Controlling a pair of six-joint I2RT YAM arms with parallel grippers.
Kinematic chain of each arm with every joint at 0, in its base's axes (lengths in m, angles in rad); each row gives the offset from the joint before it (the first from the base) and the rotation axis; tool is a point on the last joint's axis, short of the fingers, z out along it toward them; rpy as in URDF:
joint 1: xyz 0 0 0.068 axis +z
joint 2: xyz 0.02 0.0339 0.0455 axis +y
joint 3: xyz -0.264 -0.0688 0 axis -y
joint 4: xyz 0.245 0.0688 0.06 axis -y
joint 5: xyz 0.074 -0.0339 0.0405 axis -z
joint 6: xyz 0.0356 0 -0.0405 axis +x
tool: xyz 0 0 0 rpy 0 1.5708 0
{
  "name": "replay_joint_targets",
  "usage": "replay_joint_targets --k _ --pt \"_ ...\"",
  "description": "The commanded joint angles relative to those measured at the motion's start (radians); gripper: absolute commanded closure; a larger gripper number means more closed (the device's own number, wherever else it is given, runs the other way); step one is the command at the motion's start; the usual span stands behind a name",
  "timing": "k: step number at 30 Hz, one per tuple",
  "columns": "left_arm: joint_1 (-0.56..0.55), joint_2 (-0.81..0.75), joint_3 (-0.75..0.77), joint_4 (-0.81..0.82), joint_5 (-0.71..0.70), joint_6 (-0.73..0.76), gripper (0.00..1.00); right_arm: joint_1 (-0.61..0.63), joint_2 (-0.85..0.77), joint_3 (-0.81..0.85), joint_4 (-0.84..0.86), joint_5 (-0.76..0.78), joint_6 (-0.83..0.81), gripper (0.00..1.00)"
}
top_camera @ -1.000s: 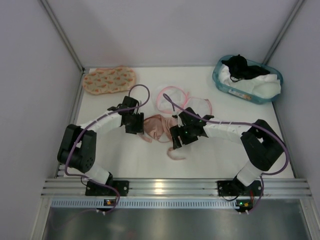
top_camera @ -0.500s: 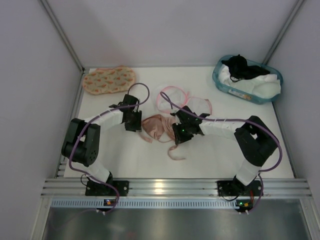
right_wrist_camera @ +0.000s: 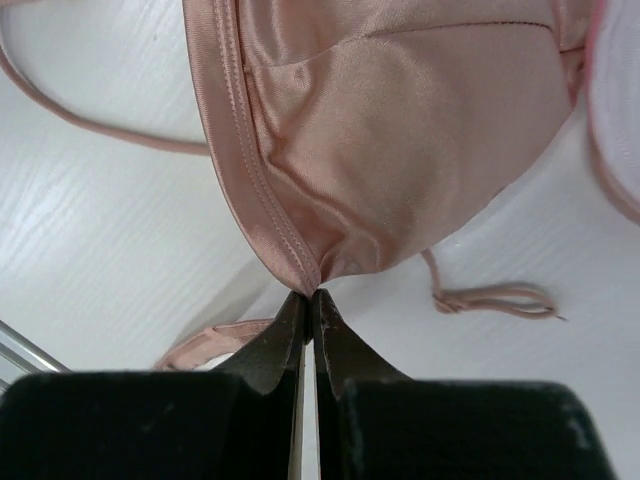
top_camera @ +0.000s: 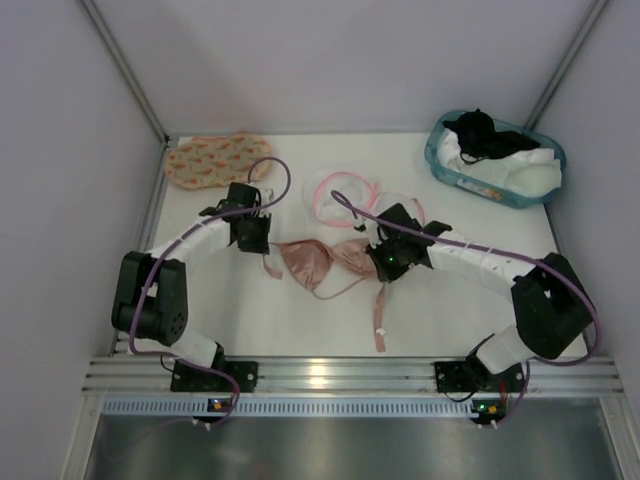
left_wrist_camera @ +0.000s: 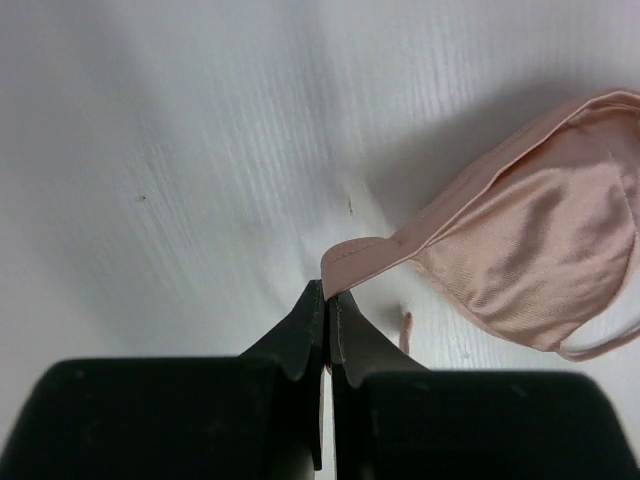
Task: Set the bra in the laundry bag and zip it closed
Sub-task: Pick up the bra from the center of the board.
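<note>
The salmon-pink bra (top_camera: 325, 262) hangs stretched between my two grippers above the table's middle, one thin strap trailing toward the front. My left gripper (top_camera: 262, 243) is shut on the band at the bra's left end (left_wrist_camera: 345, 262); its fingertips (left_wrist_camera: 327, 292) pinch the folded pink band. My right gripper (top_camera: 377, 262) is shut on the edge of the right cup (right_wrist_camera: 400, 130), its tips (right_wrist_camera: 309, 294) clamping the stitched hem. The laundry bag (top_camera: 345, 196), a white mesh pouch with a pink rim, lies open just behind the bra, partly hidden by the right arm.
An orange-printed padded piece (top_camera: 217, 160) lies at the back left. A teal basket (top_camera: 494, 158) with black and white laundry stands at the back right. Side walls close in on both sides.
Both grippers have closed on the bra and pulled apart, lifting and spreading it from a crumpled heap. A strap now trails toward the front edge.
</note>
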Motion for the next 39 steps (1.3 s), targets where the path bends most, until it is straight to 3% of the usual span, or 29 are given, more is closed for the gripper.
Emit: replay_joint_targets --k 1,6,12,21,29,39 --pt "0.000 -0.114 0.041 -0.018 0.047 0.116 1.00 -0.033 -0.092 0.030 -0.085 -0.009 -0.182 1.00" --pt "0.000 -0.257 0.054 -0.093 0.108 0.353 1.00 -0.083 -0.216 0.055 -0.190 -0.038 -0.345 1.00" --pt "0.000 -0.478 0.054 -0.191 0.130 0.536 1.00 -0.089 -0.352 0.098 -0.386 -0.118 -0.509 1.00" --pt "-0.001 -0.812 0.044 -0.435 0.384 0.752 1.00 -0.051 -0.537 0.179 -0.731 -0.311 -0.668 1.00" --pt "-0.001 -1.065 0.112 -0.581 0.404 0.828 1.00 -0.007 -0.583 0.300 -0.862 -0.472 -0.753 1.00" --pt "-0.001 -1.142 0.271 -0.601 0.380 0.783 1.00 0.036 -0.546 0.631 -0.880 -0.381 -0.692 1.00"
